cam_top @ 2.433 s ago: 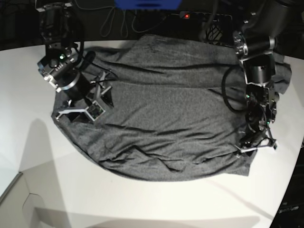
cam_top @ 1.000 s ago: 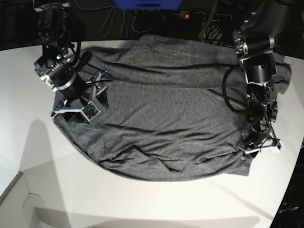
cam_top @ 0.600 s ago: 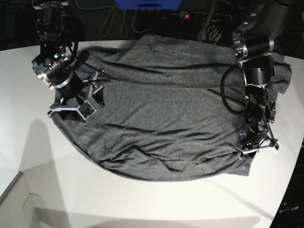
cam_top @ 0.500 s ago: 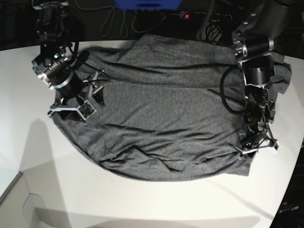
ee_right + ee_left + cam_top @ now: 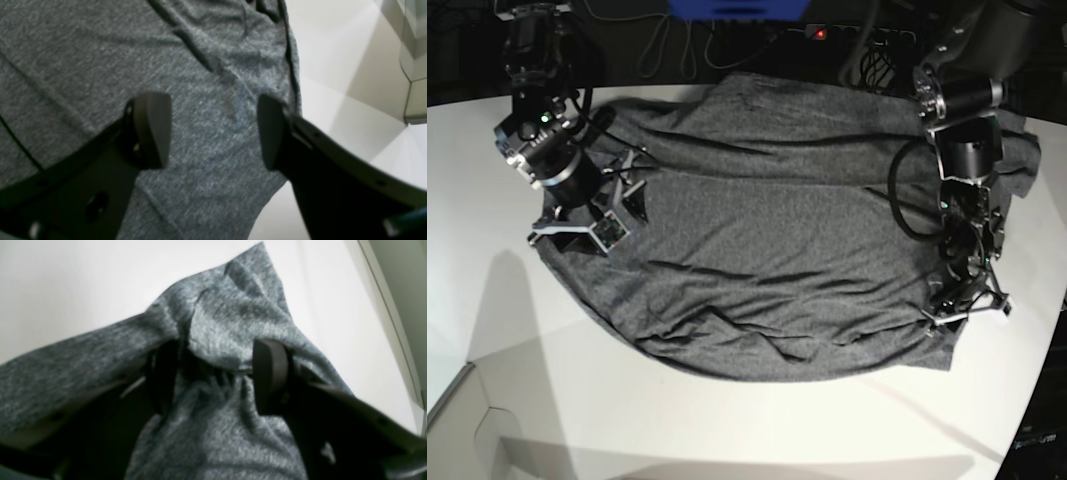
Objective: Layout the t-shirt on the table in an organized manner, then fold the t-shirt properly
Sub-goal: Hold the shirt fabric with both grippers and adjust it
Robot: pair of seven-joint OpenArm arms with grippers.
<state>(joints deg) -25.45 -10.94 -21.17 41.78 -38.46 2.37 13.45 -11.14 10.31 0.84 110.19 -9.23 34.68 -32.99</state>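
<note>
a wide white surface [image 5: 757,430] fills the view, curving away toward a dark far edge. spread over most of its middle lies the shirt [image 5: 777,260], dark heathered grey, roughly flat but creased, with its near hem bunched in soft ridges and its far side reaching the far edge of the surface. it looks partly laid out, not yet folded.

two black arms stand at opposite sides of the shirt, likely so each can work one edge and pull the cloth straight.

at the left of the scene, the right gripper [image 5: 612,215] hangs above the shirt's left edge. its wrist view shows the jaws wide apart over flat cloth, with the shirt's edge and bare surface just beside one jaw. nothing is held.

at the right of the scene, the left gripper [image 5: 962,305] is low at the shirt's near right corner. its wrist view shows the jaws apart, straddling a raised fold of cloth that humps up between them; they touch or nearly touch it but are not clamped. this looks like the set-up for pinching that corner.
</note>
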